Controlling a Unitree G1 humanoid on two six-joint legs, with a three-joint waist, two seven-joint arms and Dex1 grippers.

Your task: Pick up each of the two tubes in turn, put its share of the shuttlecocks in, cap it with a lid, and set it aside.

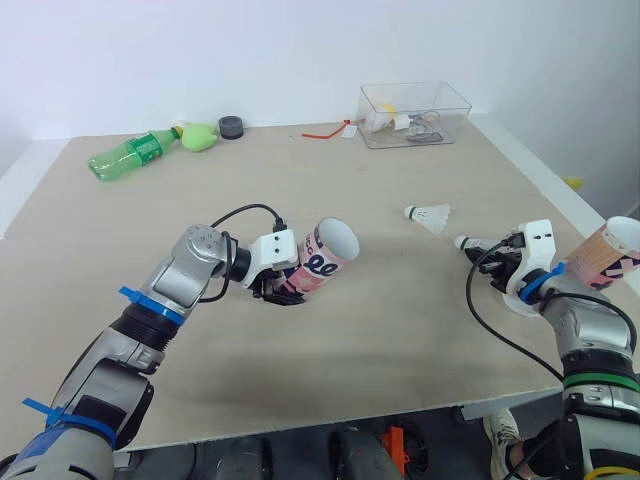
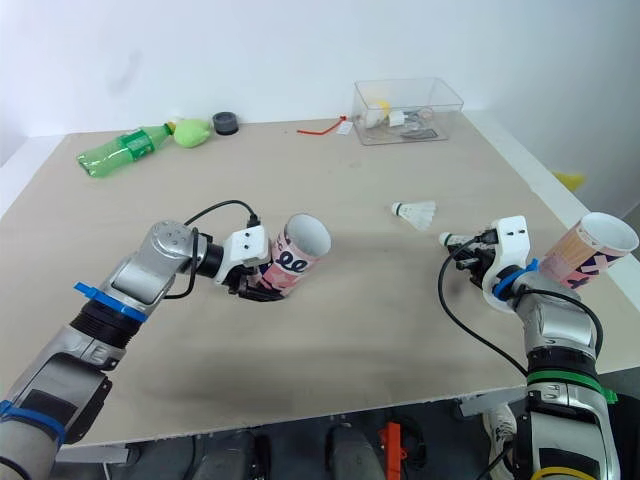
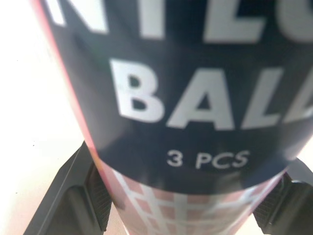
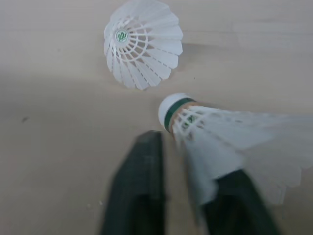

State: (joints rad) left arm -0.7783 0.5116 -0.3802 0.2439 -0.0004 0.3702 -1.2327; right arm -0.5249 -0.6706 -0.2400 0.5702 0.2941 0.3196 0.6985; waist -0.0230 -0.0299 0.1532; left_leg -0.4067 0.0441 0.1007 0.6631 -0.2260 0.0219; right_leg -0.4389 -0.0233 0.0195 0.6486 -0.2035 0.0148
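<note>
My left gripper (image 1: pixel 283 288) is shut on a pink and dark tube (image 1: pixel 325 262) and holds it tilted above the table's middle, its open mouth facing up and to the right. In the left wrist view the tube's label (image 3: pixel 186 107) sits between both fingers (image 3: pixel 73 196). My right gripper (image 1: pixel 488 260) is closing on a white shuttlecock (image 4: pixel 220 142), whose cork tip (image 1: pixel 462 241) pokes out to the left. A second shuttlecock (image 1: pixel 430 215) lies on the table just beyond it. The other tube (image 1: pixel 607 255) stands at the table's right edge, mouth open.
A clear plastic box (image 1: pixel 413 113) with small items stands at the back right. At the back left lie a green bottle (image 1: pixel 135 155), a green object (image 1: pixel 198 135) and a dark round cap (image 1: pixel 231 127). A red strip (image 1: pixel 325 130) lies near the box.
</note>
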